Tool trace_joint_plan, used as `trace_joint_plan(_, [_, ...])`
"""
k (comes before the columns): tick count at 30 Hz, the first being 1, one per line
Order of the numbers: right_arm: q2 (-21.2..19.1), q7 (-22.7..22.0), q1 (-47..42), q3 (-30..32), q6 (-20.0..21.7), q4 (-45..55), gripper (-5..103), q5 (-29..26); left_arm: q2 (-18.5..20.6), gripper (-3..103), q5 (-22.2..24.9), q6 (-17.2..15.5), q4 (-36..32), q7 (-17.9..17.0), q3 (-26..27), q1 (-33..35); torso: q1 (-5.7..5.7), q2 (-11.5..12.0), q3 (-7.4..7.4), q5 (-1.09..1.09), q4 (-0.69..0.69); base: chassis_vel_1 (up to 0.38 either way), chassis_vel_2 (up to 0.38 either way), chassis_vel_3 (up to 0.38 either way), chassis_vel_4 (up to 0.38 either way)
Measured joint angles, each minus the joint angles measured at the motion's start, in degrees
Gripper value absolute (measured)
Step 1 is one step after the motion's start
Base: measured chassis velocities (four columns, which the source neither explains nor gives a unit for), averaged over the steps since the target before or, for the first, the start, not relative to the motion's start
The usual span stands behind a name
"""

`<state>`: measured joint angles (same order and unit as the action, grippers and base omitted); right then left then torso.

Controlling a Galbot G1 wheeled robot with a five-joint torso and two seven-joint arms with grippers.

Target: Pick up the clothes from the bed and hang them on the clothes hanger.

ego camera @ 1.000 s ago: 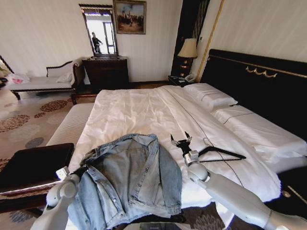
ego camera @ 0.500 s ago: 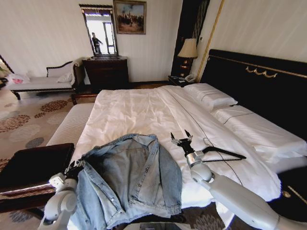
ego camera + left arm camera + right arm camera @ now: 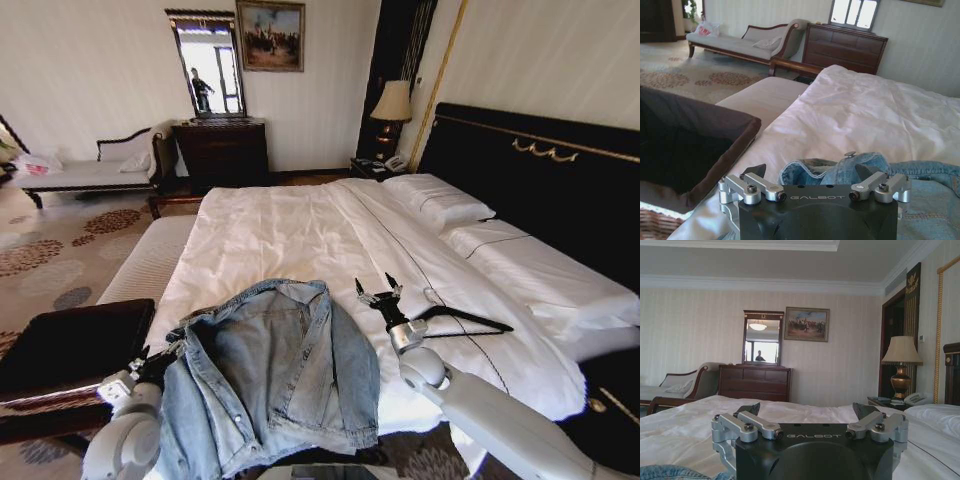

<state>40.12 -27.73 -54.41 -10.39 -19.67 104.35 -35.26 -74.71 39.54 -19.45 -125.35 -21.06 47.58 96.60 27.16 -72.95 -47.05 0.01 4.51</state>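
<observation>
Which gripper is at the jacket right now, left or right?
The left gripper: it sits open above the jacket's edge on the bed, nothing between its fingers. The right gripper, also open, hovers over bare sheet beside the hanger.

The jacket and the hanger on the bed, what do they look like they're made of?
The jacket looks like faded light blue denim: woven cotton texture, stitched seams, a metal button. The hanger is thin, black and smooth, probably plastic or coated metal; the views leave that open. Both lie on the bed, whose white sheets look like smooth cotton.
</observation>
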Motion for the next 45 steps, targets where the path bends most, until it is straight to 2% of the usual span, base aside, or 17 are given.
trace_joint_plan(6, [-0.8, -0.1, -1.1, 1.0, -0.3, 1.7, 100, 0.1, -2.6, 100, 4.0, 1.0, -4.2, -0.3, 2.3, 0.4, 0.01, 0.0, 0.00, -0.01, 0.00, 0.000, 0.000, 0.000, 0.000])
trace_joint_plan(9, [-1.2, 0.1, -1.8, 2.1, -1.7, 2.4, 100, -0.2, -4.0, 100, 2.4, 5.8, -7.9, 2.5, 3.1, 1.4, 0.01, 0.0, 0.00, 0.00, 0.00, 0.000, 0.000, 0.000, 0.000])
trace_joint_plan(10, [-1.2, 0.1, -1.8, 2.1, -1.7, 2.4, 100, -0.2, -4.0, 100, 2.4, 5.8, -7.9, 2.5, 3.1, 1.4, 0.01, 0.0, 0.00, 0.00, 0.00, 0.000, 0.000, 0.000, 0.000])
trace_joint_plan(13, [-1.3, 4.2, -3.1, 4.6, -7.2, 2.6, 100, 0.0, -5.1, 100, -4.2, 10.8, -12.2, 6.4, 3.4, 2.6, 0.01, 0.0, 0.00, 0.01, -0.01, 0.000, 0.000, 0.000, 0.000])
trace_joint_plan(14, [-1.4, 6.0, -3.9, 6.1, -8.4, 2.7, 100, 0.2, -5.4, 100, -6.4, 11.9, -13.3, 7.0, 3.3, 3.2, 0.01, 0.0, 0.00, 0.01, -0.02, 0.000, 0.000, 0.000, 0.000])
trace_joint_plan(15, [-1.4, 6.0, -3.9, 6.1, -8.4, 2.7, 100, 0.2, -5.4, 100, -6.4, 11.9, -13.3, 7.0, 3.3, 3.2, 0.01, 0.0, 0.00, 0.01, -0.02, 0.000, 0.000, 0.000, 0.000])
trace_joint_plan(17, [-1.5, 9.1, -6.7, 10.4, -10.0, 4.0, 100, 0.7, -6.4, 100, -10.6, 14.2, -14.6, 8.3, 2.7, 4.3, 0.01, 0.0, 0.00, 0.01, 0.00, 0.000, 0.000, 0.000, 0.000])
trace_joint_plan(20, [-1.4, 11.0, -11.8, 17.2, -10.3, 7.1, 100, 0.8, -7.8, 100, -16.1, 16.9, -14.4, 9.7, 1.4, 5.4, 0.01, 0.0, 0.00, 0.00, -0.01, 0.000, 0.000, 0.000, 0.000])
trace_joint_plan(21, [-1.4, 11.0, -11.8, 17.2, -10.3, 7.1, 100, 0.8, -7.8, 100, -16.1, 16.9, -14.4, 9.7, 1.4, 5.4, 0.01, 0.0, 0.00, 0.00, -0.01, 0.000, 0.000, 0.000, 0.000])
trace_joint_plan(24, [-0.4, 12.6, -21.0, 27.8, -9.6, 12.6, 100, 2.2, -9.1, 100, -23.0, 19.8, -12.8, 13.7, 0.6, 5.7, 0.01, 0.0, 0.00, -0.01, 0.01, 0.000, 0.000, 0.000, 0.000])
trace_joint_plan(25, [-0.4, 12.6, -21.0, 27.8, -9.6, 12.6, 100, 2.2, -9.1, 100, -23.0, 19.8, -12.8, 13.7, 0.6, 5.7, 0.01, 0.0, 0.00, -0.01, 0.01, 0.000, 0.000, 0.000, 0.000])
trace_joint_plan(27, [1.0, 13.0, -26.9, 35.1, -8.1, 16.1, 100, 3.5, -9.7, 100, -25.8, 21.7, -12.7, 16.8, 0.8, 6.2, 0.01, 0.0, 0.01, -0.02, 0.02, 0.000, 0.000, 0.000, 0.000])
trace_joint_plan(28, [1.0, 13.0, -26.9, 35.1, -8.1, 16.1, 100, 3.5, -9.7, 100, -25.8, 21.7, -12.7, 16.8, 0.8, 6.2, 0.01, 0.0, 0.01, -0.02, 0.02, 0.000, 0.000, 0.000, 0.000])
trace_joint_plan(31, [3.9, 14.1, -34.2, 42.2, -6.9, 19.6, 100, 5.4, -11.0, 100, -25.2, 22.2, -13.9, 18.9, 0.8, 7.9, 0.01, 0.0, 0.01, 0.00, 0.00, 0.000, 0.000, 0.000, 0.000])
trace_joint_plan(33, [5.3, 15.1, -37.0, 44.1, -6.8, 20.6, 100, 5.8, -11.7, 100, -25.2, 22.3, -14.0, 19.2, 0.8, 8.1, 0.00, 0.0, 0.01, 0.00, 0.00, 0.000, 0.000, 0.000, 0.000])
trace_joint_plan(41, [10.4, 16.6, -39.8, 44.6, -7.8, 21.3, 100, 7.0, -15.5, 100, -25.1, 22.1, -15.7, 19.1, 0.4, 8.4, 0.01, 0.0, 0.00, 0.00, 0.00, 0.000, 0.000, 0.000, 0.000])
trace_joint_plan(45, [11.2, 16.6, -39.6, 43.4, -7.8, 21.1, 100, 7.3, -16.0, 100, -25.0, 22.1, -15.8, 18.7, 0.4, 8.5, 0.01, 0.0, 0.00, 0.00, -0.01, 0.000, 0.000, 0.000, 0.000])
